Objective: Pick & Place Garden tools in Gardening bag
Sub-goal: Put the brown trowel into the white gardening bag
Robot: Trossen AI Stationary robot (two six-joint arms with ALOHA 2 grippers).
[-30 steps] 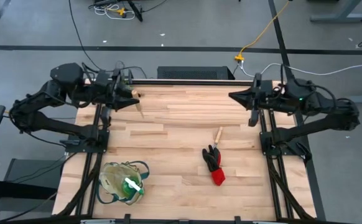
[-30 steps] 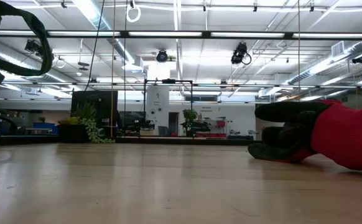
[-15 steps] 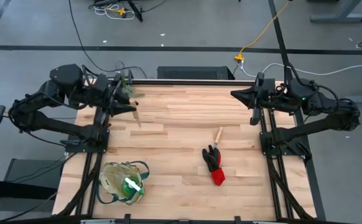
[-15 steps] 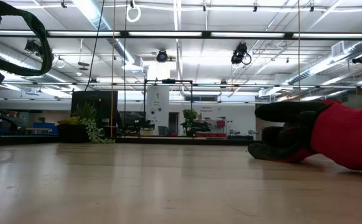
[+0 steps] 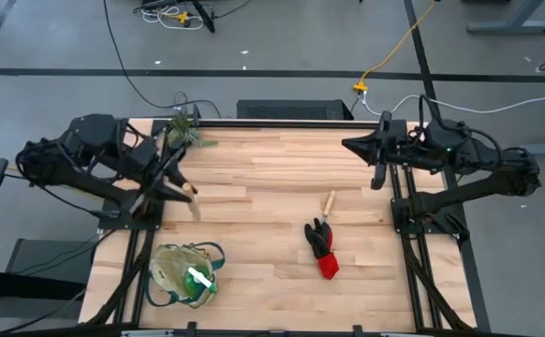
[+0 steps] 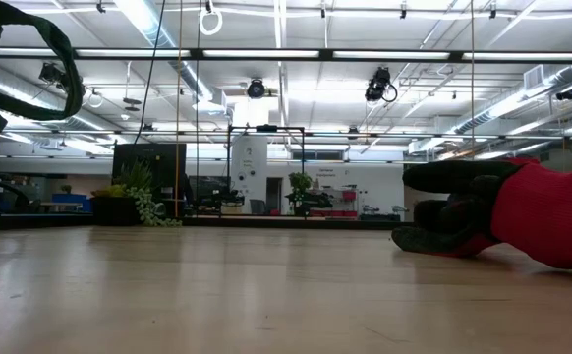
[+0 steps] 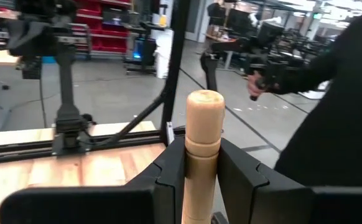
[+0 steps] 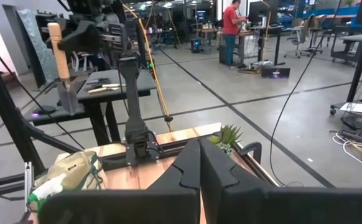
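Table (image 5: 272,178): pale wooden butcher-block top, an arm mounted at each side.

Left gripper (image 5: 181,187): over the left side of the table, fingers (image 7: 168,180) clamped on a wooden-handled tool (image 7: 202,155), handle end up between them in the left wrist view.

Right gripper (image 5: 376,178): over the right side of the table, fingers (image 8: 184,171) pressed together, holding nothing.

Gardening bag (image 5: 184,275): near left corner, beige with green trim, a green-and-white item (image 5: 199,281) inside.

Glove bundle (image 5: 323,249): black and red, right of centre, flat on the table.

Second wooden-handled tool (image 5: 329,202): just beyond the gloves.

Potted plant (image 5: 184,134): far left corner.
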